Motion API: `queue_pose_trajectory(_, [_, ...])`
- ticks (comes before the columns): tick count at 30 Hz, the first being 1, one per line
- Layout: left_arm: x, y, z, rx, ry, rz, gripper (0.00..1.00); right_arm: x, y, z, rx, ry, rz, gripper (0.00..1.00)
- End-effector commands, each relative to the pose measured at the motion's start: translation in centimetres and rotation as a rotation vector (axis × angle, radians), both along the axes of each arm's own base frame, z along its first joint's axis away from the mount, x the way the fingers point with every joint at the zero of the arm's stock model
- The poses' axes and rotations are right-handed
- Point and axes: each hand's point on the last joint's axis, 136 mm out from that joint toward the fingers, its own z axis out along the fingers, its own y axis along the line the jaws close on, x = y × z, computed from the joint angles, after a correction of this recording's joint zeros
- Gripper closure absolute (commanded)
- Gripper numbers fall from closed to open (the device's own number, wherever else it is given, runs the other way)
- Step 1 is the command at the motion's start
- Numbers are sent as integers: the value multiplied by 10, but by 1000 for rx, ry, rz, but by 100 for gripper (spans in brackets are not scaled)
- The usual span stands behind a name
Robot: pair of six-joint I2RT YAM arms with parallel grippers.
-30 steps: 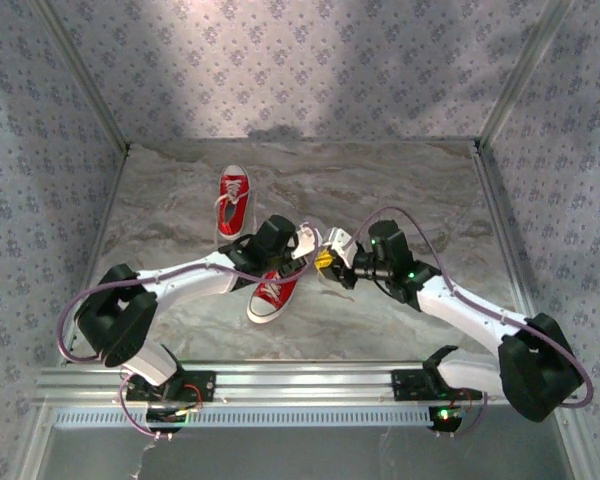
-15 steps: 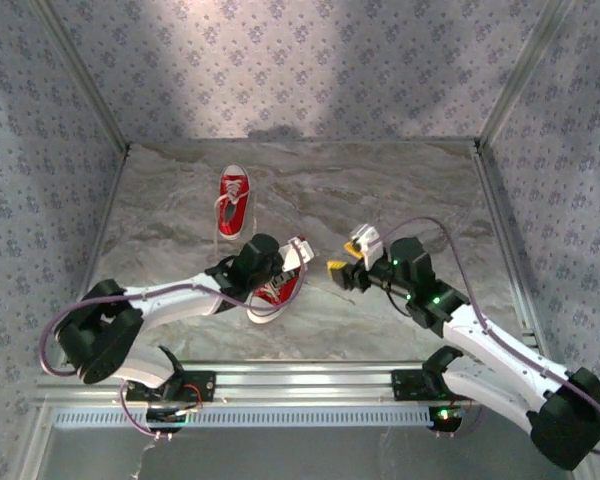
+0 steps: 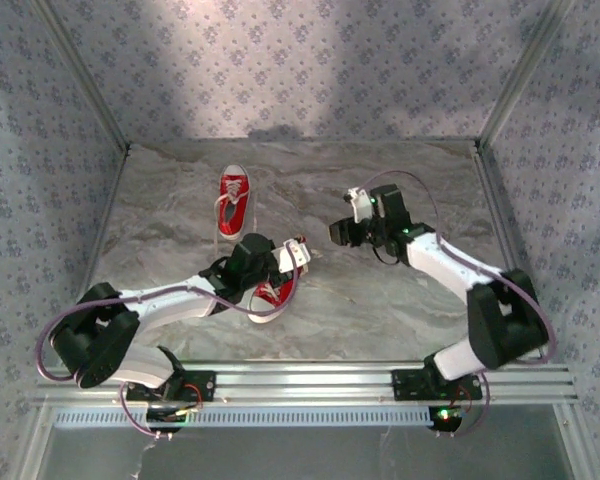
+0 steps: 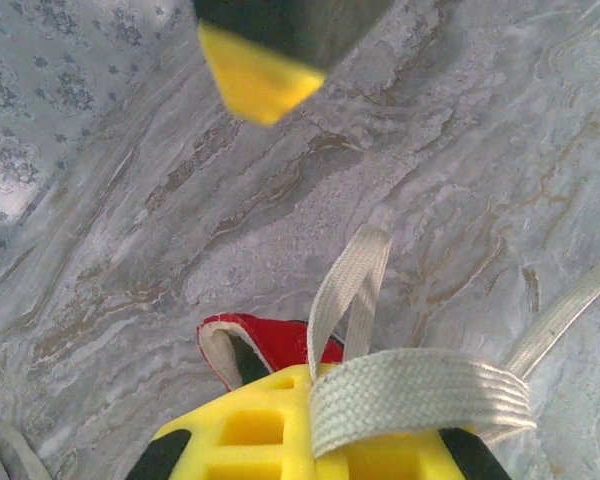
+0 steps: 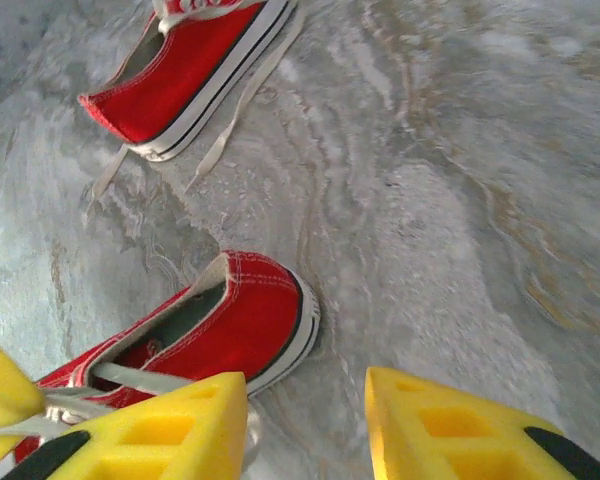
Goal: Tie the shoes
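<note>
- Currently two small red canvas sneakers with white soles sit on one grey marbled tabletop [image 3: 400, 310]; landmark = near sneaker [image 3: 271, 293].
- Far sneaker [image 3: 234, 200]: beyond the near sneaker toward the back, well apart from it, with its loose laces [image 5: 245, 105] trailing on the tabletop.
- Two grippers. Left gripper [image 4: 312, 388]: right over the near sneaker, yellow fingers [image 4: 240, 440] pressed together and clamped on one flat white lace [image 4: 420, 395], which wraps across the fingers and loops up from their seam.
- Right gripper [image 5: 305, 392]: to the right of the near sneaker, off its heel end, not touching it. Its jaws are apart with bare tabletop between.
- In the way: left arm [image 3: 170, 296] and its black wrist lie across the near sneaker in the top view, so just some red canvas and white sole edge peek out.
- One blurred yellow-tipped dark piece [image 4: 255, 85] above the near sneaker in the left wrist view; can't tell whose it is.
- Around: patterned fabric walls [image 3: 300, 70], one aluminium rail [image 3: 310, 380] on the near side of the near sneaker.
</note>
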Motion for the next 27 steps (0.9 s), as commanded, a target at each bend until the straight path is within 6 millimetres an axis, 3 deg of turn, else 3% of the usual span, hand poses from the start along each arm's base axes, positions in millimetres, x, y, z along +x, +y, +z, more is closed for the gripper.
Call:
queue_pose_trajectory(1, [0, -7, 15, -55, -35, -50, 100, 3, 26, -3, 39, -1, 192, 64])
queue_pose_trajectory(6, [2, -2, 16, -72, -30, -35, 100, -12, 46, -19, 87, 16, 381, 64])
queue_pose_trajectory(15, [7, 7, 17, -120, -3, -17, 100, -49, 65, -21, 158, -25, 605, 61])
queue_pose_trajectory(27, [11, 11, 17, -179, 34, -9, 100, -57, 71, -31, 161, -32, 658, 53])
